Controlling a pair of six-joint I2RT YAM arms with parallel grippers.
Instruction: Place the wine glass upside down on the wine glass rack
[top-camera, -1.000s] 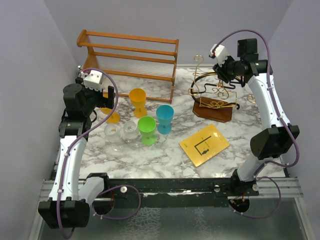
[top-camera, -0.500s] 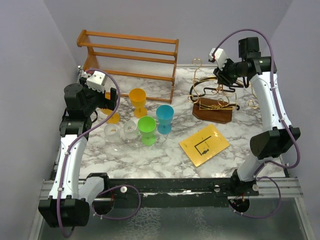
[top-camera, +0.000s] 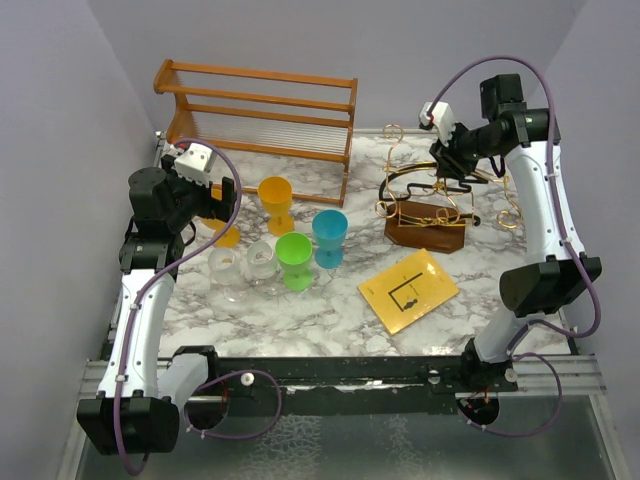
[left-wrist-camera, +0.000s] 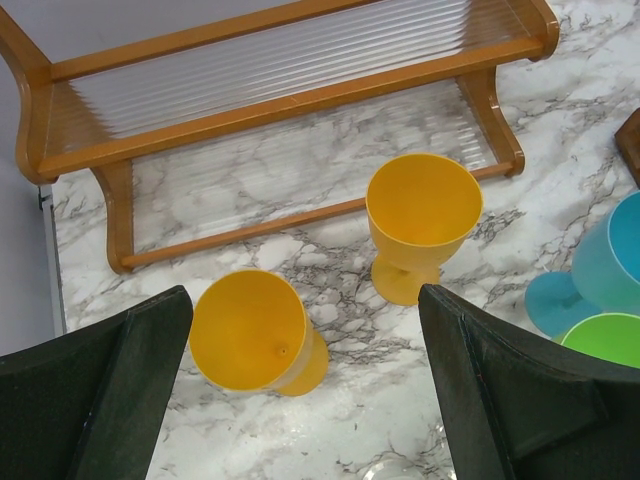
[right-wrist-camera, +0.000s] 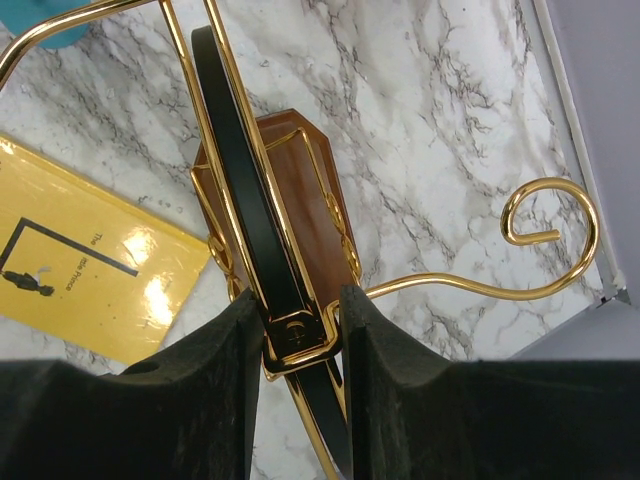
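- Wine glass rack (top-camera: 425, 205): stands at the right of the overhead view on the marble bench (top-camera: 330, 320), with nothing hung on its hoop or curled hooks.
- Right pincer (right-wrist-camera: 297, 312): closed down narrow on the rack's black band and gold wire, as shown in the right wrist view; grips the rack and no glass.
- Clear wine glasses (top-camera: 262, 260): apparently two, left of centre in the overhead view, well apart from the rack and touched by neither arm.
- Left pincer (left-wrist-camera: 305, 296): spread fully wide and empty, hovering above two orange goblets (left-wrist-camera: 422, 215), both upright.
- Green goblet (top-camera: 294, 255) and blue goblet (top-camera: 329, 233): just beside the clear glasses, toward the middle of the frame.
- Yellow card (top-camera: 408, 288): flat on the bench below the rack; orange-brown slatted shelf (top-camera: 255, 105): at the upper left.
- Progress, as a judgement: hardly begun. Looks like a hold on the rack only, perhaps to steady or shift it. Left to do: picking up a glass, turning it over, carrying it across and hanging it on the rack.
- Hard to make out: the clear glasses, nearly lost against the marble, upright or not; the rack's base, flat on the bench or lifted; which glass is meant, clear or coloured.
- Cut off: the blue and green goblets at the right edge of the left wrist view; most of the rack in the right wrist view.
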